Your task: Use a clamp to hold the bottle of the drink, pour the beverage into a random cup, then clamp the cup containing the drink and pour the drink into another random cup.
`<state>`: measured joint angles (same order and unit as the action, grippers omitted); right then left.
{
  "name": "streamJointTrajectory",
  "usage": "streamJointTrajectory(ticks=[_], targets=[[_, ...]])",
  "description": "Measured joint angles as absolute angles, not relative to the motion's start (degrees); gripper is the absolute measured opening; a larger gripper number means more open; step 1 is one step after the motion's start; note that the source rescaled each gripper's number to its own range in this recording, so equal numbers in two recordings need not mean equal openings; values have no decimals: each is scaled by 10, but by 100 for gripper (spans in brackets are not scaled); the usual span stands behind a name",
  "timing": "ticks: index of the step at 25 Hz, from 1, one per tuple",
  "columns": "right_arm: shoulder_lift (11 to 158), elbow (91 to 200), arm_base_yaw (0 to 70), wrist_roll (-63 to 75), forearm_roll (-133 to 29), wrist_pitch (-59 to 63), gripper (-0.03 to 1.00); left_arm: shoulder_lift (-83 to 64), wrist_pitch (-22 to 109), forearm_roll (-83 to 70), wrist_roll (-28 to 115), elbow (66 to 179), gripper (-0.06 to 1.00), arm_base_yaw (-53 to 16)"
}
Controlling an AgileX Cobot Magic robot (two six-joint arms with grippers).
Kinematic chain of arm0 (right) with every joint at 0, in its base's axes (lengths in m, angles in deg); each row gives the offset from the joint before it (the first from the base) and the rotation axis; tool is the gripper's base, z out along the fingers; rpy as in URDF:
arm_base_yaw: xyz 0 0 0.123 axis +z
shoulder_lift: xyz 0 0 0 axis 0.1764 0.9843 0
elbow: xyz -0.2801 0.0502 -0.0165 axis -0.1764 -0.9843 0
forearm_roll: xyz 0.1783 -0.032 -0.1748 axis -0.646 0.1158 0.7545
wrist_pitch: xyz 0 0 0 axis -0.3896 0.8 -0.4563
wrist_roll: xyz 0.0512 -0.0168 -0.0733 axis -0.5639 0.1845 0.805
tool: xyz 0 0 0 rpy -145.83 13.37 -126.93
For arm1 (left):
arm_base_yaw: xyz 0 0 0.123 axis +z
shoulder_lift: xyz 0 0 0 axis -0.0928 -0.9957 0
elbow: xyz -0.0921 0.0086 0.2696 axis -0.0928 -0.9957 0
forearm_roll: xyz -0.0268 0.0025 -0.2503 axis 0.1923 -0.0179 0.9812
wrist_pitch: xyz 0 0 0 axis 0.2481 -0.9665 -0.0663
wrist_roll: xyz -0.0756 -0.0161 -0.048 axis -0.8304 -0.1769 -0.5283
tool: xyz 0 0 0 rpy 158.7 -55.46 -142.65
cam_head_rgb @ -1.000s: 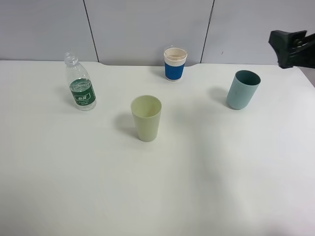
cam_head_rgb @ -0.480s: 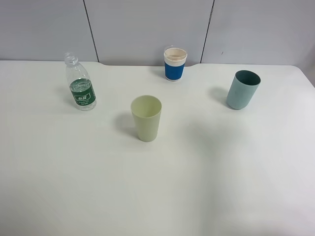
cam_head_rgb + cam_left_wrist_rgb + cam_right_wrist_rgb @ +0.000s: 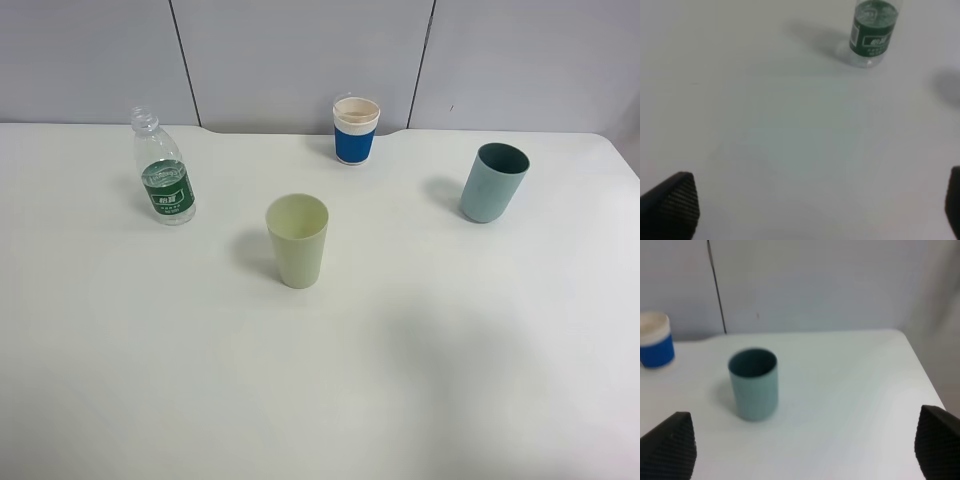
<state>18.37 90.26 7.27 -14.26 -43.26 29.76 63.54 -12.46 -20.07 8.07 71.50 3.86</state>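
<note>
A clear plastic bottle (image 3: 163,180) with a green label and no cap stands upright at the table's back left. It also shows in the left wrist view (image 3: 873,31), well ahead of my left gripper (image 3: 810,210), which is open and empty. A light green cup (image 3: 297,240) stands mid-table. A blue-and-white cup (image 3: 356,130) stands at the back. A teal cup (image 3: 493,182) stands at the right. In the right wrist view the teal cup (image 3: 754,384) and the blue-and-white cup (image 3: 655,340) lie ahead of my right gripper (image 3: 802,450), which is open and empty. Neither gripper shows in the exterior view.
The white table (image 3: 320,380) ends at a grey panelled wall (image 3: 300,50) at the back. Its right edge (image 3: 920,370) runs well to the right of the teal cup.
One second ago the right arm showed at the upper right edge of the exterior view; it has since drawn back out of that view. The bottle and cups have not moved.
</note>
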Motion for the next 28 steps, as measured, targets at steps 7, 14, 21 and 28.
streamJointTrajectory(ticks=[7,14,21,28], targets=[[168,943,73,-144,-408,420,76,635,-125,-201,81,715,100,39],[164,963,73,-144,-397,549,76,635,-125,-201,81,715,100,39],[120,941,73,-149,-384,546,76,635,-125,-201,81,715,100,39],[110,939,73,-153,-385,543,76,635,-125,-201,81,715,100,39]])
